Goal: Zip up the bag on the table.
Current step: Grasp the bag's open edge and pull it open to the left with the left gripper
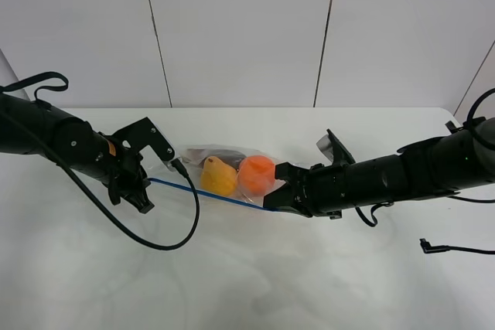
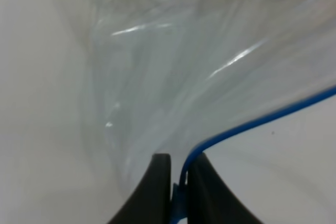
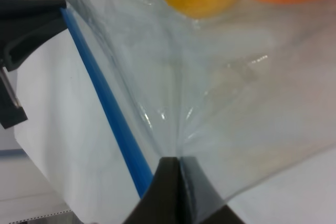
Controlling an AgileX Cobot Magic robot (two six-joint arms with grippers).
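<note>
You've got one bag [image 1: 232, 161], one blue zip strip [image 1: 209, 195] and two fruits inside. Your left gripper [image 2: 178, 177] is pinched tight on the strip's end. The bag is clear crinkly plastic and sits near the table's [image 1: 255, 284] far edge, about midway along it. It holds a yellow fruit [image 1: 219, 177], then a round orange fruit [image 1: 257, 175]. Your right gripper [image 3: 177, 174] is pinched on the bag's other end, just beside the strip. Smooth white tabletop runs wide toward the near edge.

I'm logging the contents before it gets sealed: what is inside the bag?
Through the clear bag you can see a yellow fruit and an orange fruit side by side. A dark shape lies behind them, mostly covered, so it cannot be identified.
</note>
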